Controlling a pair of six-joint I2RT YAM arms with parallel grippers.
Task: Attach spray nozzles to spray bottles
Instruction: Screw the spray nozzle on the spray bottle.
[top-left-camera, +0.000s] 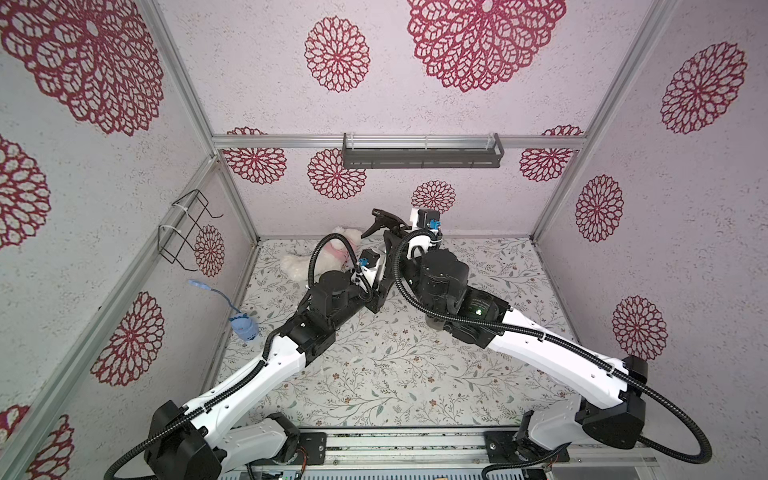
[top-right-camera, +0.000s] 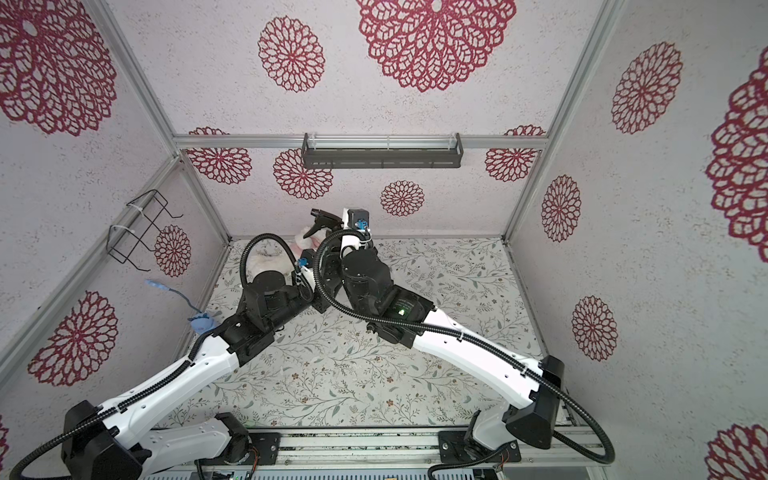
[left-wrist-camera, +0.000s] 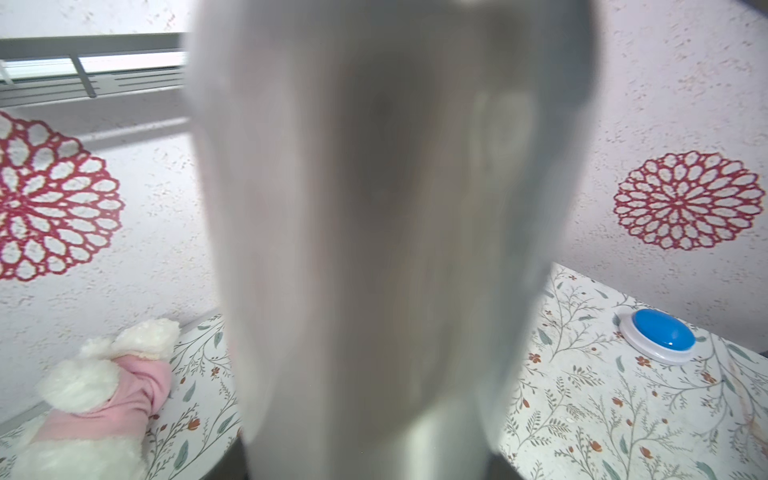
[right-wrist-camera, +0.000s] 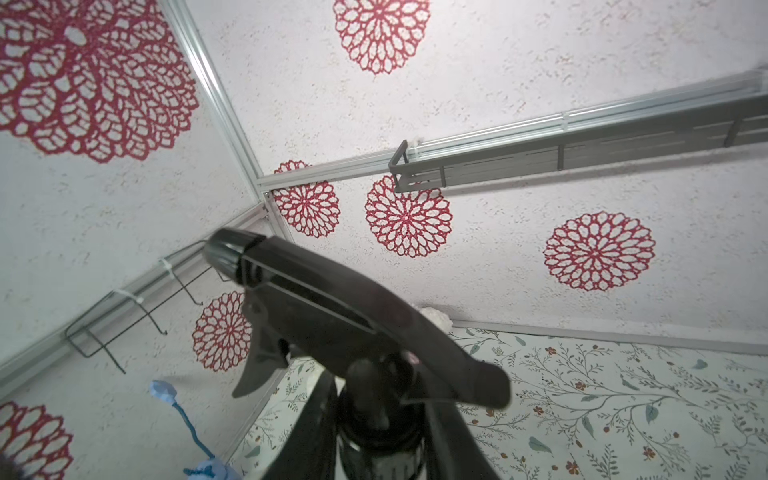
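The slim silver spray bottle (left-wrist-camera: 374, 249) fills the middle of the left wrist view, blurred. My left gripper (left-wrist-camera: 365, 465) is shut on its body, and only the dark jaw edges show at either side. The black spray nozzle (right-wrist-camera: 332, 316) sits upright on the bottle's neck (right-wrist-camera: 374, 461). My right gripper (right-wrist-camera: 380, 419) is shut on its screw collar. In both top views the nozzle (top-left-camera: 384, 220) (top-right-camera: 328, 220) rises above the two wrists, which meet near the back of the table. The arms hide the bottle there.
A white plush toy in pink (top-left-camera: 328, 257) lies at the back left, beside the left wrist. A blue push button (left-wrist-camera: 660, 336) sits near the right wall. A blue brush-like thing (top-left-camera: 243, 328) leans by the left wall under a wire rack (top-left-camera: 187, 232). A grey shelf (top-left-camera: 422, 151) hangs on the back wall.
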